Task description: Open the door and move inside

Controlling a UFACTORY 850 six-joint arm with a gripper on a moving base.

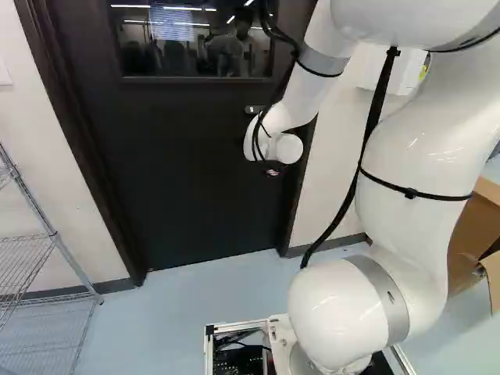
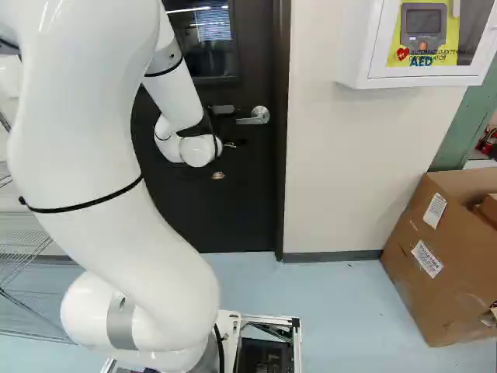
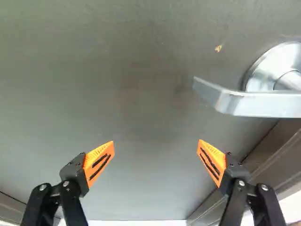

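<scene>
One wire rack (image 1: 53, 234) stands far left. Then one shut door (image 1: 187, 156) with one window (image 1: 195, 62). The gripper (image 1: 273, 170) faces it, its two fingers (image 3: 99, 162) spread wide, gripping nothing. One lever handle (image 2: 252, 120) sits near the door's right edge, lying level, free end leftward. One wall cabinet (image 2: 419, 78) holds one device (image 2: 423, 39); one open carton (image 2: 423, 287) holds brown cardboard (image 2: 488, 209).

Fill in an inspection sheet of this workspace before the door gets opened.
Surface: pale blue floor runs up to the door.
Job's things: door looks shut in its frame; lever handle roughly level.
Clutter: cardboard box on the floor, at the right base view's right.
Gripper: open, facing the door, not gripping the lever handle.
Cables: black cable hangs along the arm.
Surroundings: wire rack, white wall cabinet.
</scene>
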